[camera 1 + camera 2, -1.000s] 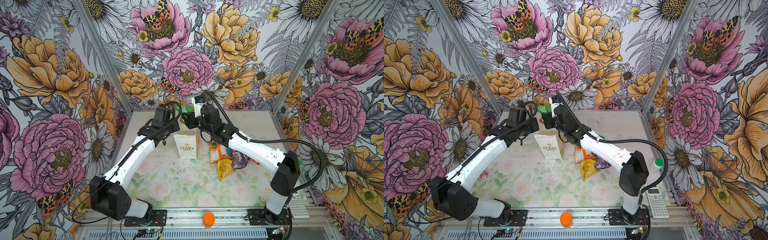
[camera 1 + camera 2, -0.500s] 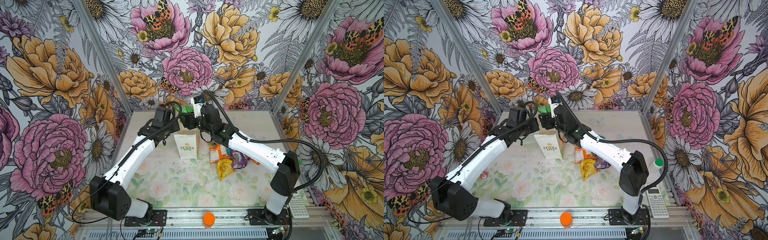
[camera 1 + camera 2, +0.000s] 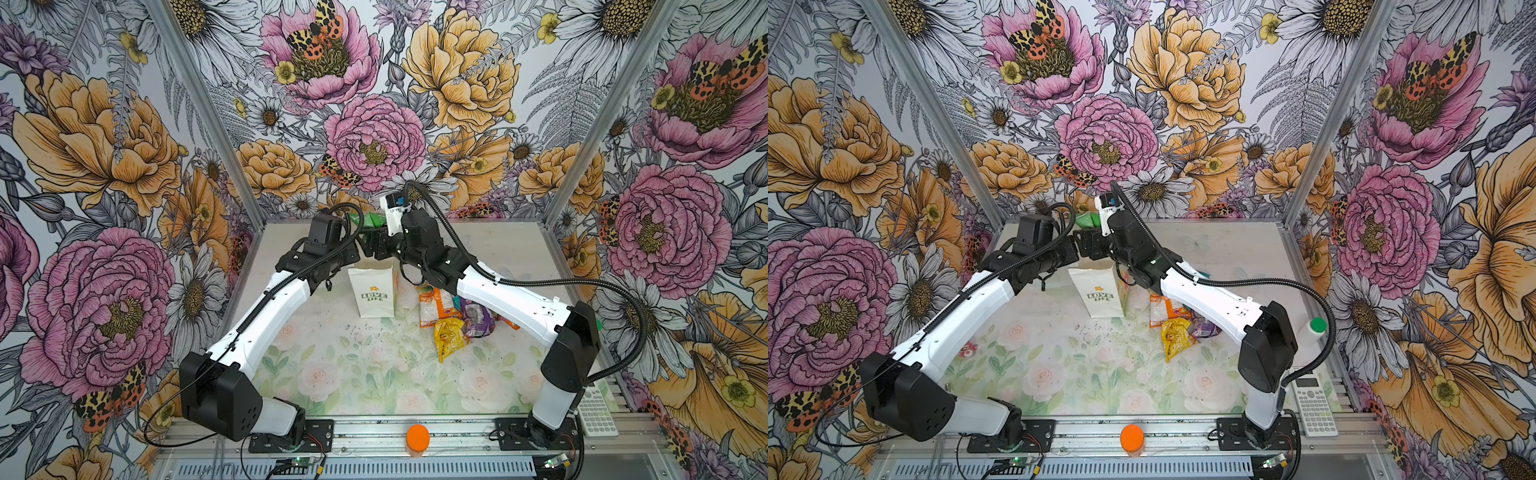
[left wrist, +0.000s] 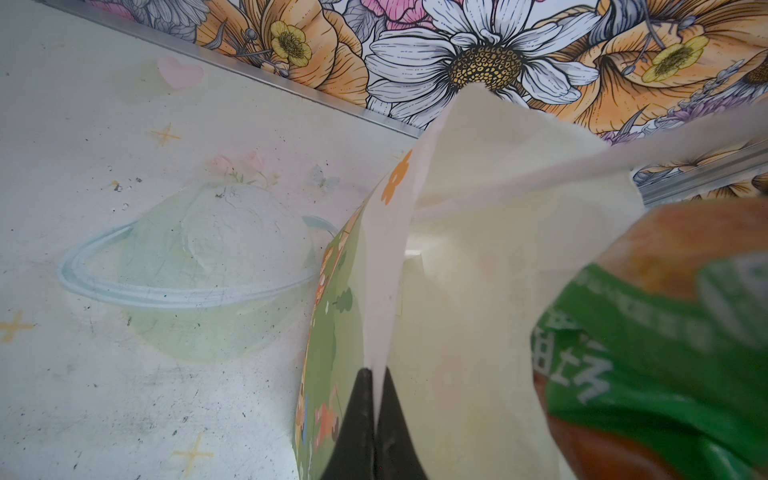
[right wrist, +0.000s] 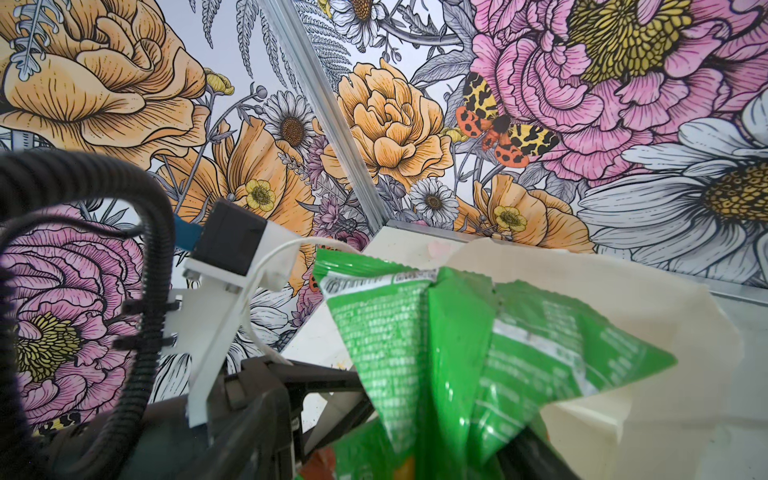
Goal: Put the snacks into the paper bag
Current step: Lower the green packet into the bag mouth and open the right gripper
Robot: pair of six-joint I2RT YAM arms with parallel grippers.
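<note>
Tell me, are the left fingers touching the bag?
Touching. The left wrist view shows the left fingers pinched shut on the top edge of the bag, with the paper squeezed between them and no gap.

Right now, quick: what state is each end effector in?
Left end effector: closed on the bag rim.
Right end effector: cannot tell; the green packet hides its jaws.

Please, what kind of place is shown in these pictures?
Probably a robot test booth, not a home: two robot arms bolted to a metal rail, flower-printed wall panels in aluminium frames, and a table with snack packets.
</note>
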